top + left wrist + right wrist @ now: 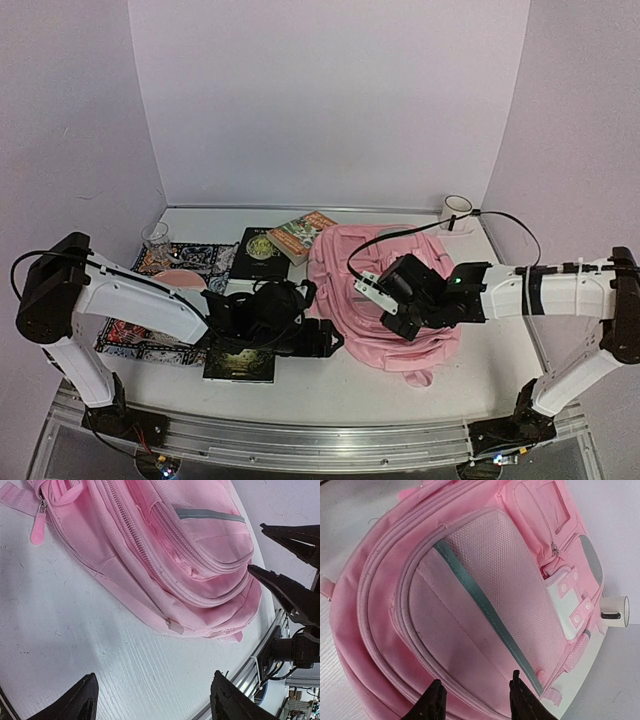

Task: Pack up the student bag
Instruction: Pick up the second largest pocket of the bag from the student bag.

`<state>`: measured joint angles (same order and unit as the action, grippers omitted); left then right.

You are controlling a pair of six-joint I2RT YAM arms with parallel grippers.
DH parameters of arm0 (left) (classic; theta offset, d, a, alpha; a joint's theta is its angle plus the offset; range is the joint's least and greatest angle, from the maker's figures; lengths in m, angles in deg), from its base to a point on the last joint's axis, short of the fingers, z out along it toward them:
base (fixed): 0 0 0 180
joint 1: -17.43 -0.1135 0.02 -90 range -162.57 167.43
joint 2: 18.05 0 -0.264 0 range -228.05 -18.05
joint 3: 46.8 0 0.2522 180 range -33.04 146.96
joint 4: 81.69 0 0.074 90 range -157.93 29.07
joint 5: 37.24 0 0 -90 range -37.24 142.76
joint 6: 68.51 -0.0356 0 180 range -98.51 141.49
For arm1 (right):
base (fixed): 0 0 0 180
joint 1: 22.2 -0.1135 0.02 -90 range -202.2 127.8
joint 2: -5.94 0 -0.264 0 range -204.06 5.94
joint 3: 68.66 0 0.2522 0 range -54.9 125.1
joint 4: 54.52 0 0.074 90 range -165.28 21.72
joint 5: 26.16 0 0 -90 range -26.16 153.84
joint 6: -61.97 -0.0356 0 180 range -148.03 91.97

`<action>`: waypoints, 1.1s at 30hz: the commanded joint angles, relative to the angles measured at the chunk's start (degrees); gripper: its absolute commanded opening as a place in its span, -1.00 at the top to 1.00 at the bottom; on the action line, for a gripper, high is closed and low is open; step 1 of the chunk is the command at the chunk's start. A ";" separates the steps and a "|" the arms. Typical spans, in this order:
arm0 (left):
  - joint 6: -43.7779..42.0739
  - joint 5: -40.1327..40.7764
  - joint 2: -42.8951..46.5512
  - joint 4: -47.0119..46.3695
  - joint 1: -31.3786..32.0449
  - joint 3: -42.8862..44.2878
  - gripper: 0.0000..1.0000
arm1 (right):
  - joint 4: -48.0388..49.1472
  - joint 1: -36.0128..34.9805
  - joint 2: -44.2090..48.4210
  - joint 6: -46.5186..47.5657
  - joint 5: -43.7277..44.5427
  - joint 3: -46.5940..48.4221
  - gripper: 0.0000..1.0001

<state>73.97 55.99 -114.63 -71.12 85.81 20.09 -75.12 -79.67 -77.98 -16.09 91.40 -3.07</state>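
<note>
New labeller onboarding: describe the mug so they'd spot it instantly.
Find the pink student bag, the biggest thing on the table. Past its far right corner, at the back edge, stands the mug. It's white; the only other cup, a clear glass, sits far left.

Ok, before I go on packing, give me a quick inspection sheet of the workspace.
Surface: white table, lightly scuffed, no spills seen.
Job's things: student bag lies flat right of centre, front pockets up; the zips in view look closed.
Clutter: dark book, colourful book, glass and patterned cloth at far left; third book under the left arm; white mug in the far right corner.
Grippers: left gripper open, empty, beside the bag; right gripper jaws apart over the bag's front pocket, no grip seen.
Cables: black cable loops from the right arm over the bag's far edge.
Surroundings: plain lilac walls; metal rail at the near edge.
</note>
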 commanded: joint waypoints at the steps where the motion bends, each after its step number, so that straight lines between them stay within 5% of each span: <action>1: -0.56 1.20 -0.58 -2.68 0.33 2.34 -0.56 | -0.46 0.23 0.03 -0.06 0.26 2.03 0.05; 16: 4.22 -0.68 -11.03 -8.32 -2.18 9.56 -0.35 | 1.88 0.21 -0.13 -0.18 -5.64 0.13 -0.34; 33: 5.01 -3.01 -12.61 -13.96 -2.22 4.42 0.74 | 2.75 0.20 -5.16 2.91 -7.75 -1.43 -0.87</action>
<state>79.61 53.72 -128.11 -82.31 83.61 26.06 -71.66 -79.61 -81.83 -14.22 84.37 -3.70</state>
